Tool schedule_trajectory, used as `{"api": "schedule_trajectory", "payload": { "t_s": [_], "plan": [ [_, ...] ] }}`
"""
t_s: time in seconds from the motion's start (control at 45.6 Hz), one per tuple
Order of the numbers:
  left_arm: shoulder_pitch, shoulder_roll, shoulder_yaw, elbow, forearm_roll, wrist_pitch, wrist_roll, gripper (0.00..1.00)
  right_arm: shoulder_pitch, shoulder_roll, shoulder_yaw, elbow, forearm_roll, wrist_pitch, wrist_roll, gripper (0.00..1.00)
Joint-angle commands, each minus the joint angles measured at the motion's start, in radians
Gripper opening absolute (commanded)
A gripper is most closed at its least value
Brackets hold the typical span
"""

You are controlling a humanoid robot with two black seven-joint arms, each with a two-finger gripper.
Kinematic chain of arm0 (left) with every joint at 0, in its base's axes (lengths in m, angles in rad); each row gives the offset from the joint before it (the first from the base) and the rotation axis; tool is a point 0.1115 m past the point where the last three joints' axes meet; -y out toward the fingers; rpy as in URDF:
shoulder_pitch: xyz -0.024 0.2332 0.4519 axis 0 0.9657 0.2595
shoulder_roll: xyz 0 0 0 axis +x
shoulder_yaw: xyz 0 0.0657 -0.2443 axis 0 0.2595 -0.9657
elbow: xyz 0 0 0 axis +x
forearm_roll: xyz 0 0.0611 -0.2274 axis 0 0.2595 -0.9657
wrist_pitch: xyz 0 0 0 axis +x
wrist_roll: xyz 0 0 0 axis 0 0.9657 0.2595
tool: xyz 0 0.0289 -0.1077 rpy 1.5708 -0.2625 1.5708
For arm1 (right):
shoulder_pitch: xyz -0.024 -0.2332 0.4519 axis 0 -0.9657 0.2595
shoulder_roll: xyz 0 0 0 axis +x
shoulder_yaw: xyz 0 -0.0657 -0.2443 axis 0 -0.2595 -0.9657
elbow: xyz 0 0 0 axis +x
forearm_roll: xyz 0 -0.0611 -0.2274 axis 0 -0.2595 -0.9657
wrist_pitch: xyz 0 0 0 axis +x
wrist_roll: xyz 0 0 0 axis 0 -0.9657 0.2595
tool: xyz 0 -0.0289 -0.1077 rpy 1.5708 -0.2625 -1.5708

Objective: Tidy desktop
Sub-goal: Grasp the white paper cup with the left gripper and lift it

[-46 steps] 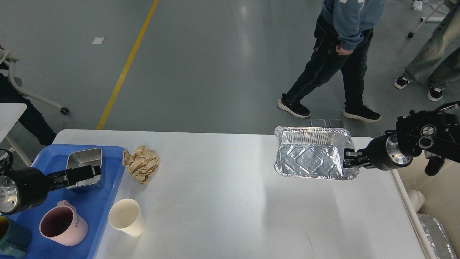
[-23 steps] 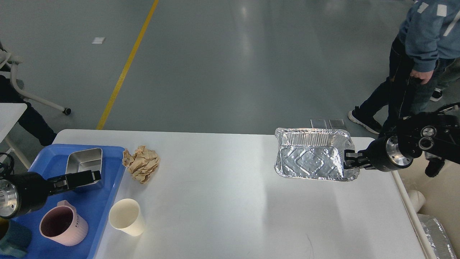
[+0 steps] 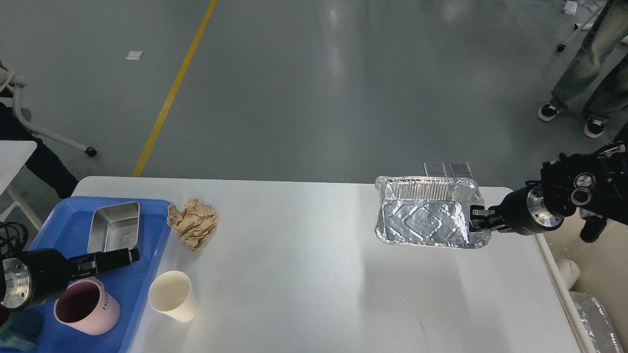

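The desktop (image 3: 304, 274) is a wide white tabletop. A silver foil tray (image 3: 422, 220) hangs a little above its far right part, and my right gripper (image 3: 473, 219) is shut on the tray's right rim. A crumpled brown paper ball (image 3: 194, 223) and an upright cream paper cup (image 3: 172, 294) stand on the left. My left gripper (image 3: 122, 256) hovers over the blue tray (image 3: 66, 218), above the pink mug (image 3: 86, 306) and holding nothing; its fingers read as one dark bar.
The blue tray also holds a square metal box (image 3: 115, 228) and a teal cup (image 3: 19, 333). A beige bin (image 3: 601, 269) with foil (image 3: 596, 318) in it stands past the table's right edge. A person's legs (image 3: 586, 83) stand at the far right.
My left arm drew back and down from the metal box towards the pink mug. The foil tray stayed in my right gripper. The person in blue walked out of view to the right.
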Motion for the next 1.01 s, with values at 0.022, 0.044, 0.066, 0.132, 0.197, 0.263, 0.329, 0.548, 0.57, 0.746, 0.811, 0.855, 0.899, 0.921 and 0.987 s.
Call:
{"api": "schedule_trajectory", "payload": {
  "t_s": [0.022,0.044,0.066,0.132,0.197,0.263,0.329,0.548,0.57,0.746,0.811,0.855,0.899,0.921,0.987],
  "plan": [
    [0.005,-0.059,0.034,0.041,0.064,0.005,0.001,0.97,0.001,0.001,0.0,0.0,0.0,0.0,0.0,0.0],
    [0.006,-0.071,0.038,0.051,0.067,0.005,0.001,0.97,0.0,0.001,0.0,0.0,0.0,0.0,0.0,0.0],
    [0.005,-0.082,0.044,0.062,0.067,0.007,0.001,0.97,0.0,0.0,0.0,0.0,0.0,0.0,0.0,0.0],
    [0.0,-0.112,0.06,0.094,0.07,0.007,0.002,0.97,0.001,0.001,0.0,0.0,0.0,0.0,0.0,0.0],
    [-0.001,-0.131,0.07,0.113,0.081,0.008,0.002,0.97,0.0,0.003,0.0,0.0,0.0,0.0,0.002,0.0],
    [-0.001,-0.146,0.08,0.122,0.088,0.007,0.001,0.97,-0.002,0.009,0.0,-0.003,-0.002,0.0,0.002,0.0],
    [-0.003,-0.16,0.09,0.127,0.092,0.007,0.001,0.97,-0.003,0.016,0.0,-0.006,-0.005,0.0,0.0,0.0],
    [-0.001,-0.189,0.098,0.146,0.092,0.008,0.001,0.96,-0.003,0.084,0.0,-0.046,-0.006,-0.003,0.002,0.0],
    [-0.001,-0.192,0.098,0.15,0.092,0.008,0.001,0.96,-0.003,0.092,0.0,-0.049,-0.006,-0.006,0.002,0.0],
    [-0.001,-0.211,0.098,0.156,0.093,0.008,0.004,0.92,-0.003,0.145,0.003,-0.074,-0.006,-0.012,0.002,0.0],
    [-0.001,-0.214,0.1,0.162,0.098,0.008,0.004,0.89,-0.003,0.153,0.004,-0.078,-0.006,-0.014,0.0,0.0],
    [-0.001,-0.22,0.1,0.168,0.099,0.008,0.006,0.87,-0.003,0.155,0.008,-0.078,-0.006,-0.014,0.002,0.0],
    [-0.001,-0.229,0.109,0.173,0.102,0.008,0.007,0.85,-0.003,0.155,0.008,-0.078,-0.006,-0.014,0.002,0.0],
    [-0.003,-0.232,0.116,0.174,0.104,0.008,0.007,0.84,-0.003,0.155,0.008,-0.078,-0.005,-0.014,0.002,0.0],
    [-0.016,-0.235,0.152,0.182,0.11,0.008,0.012,0.78,-0.003,0.155,0.011,-0.078,-0.005,-0.015,0.002,0.0]
  ]
}}
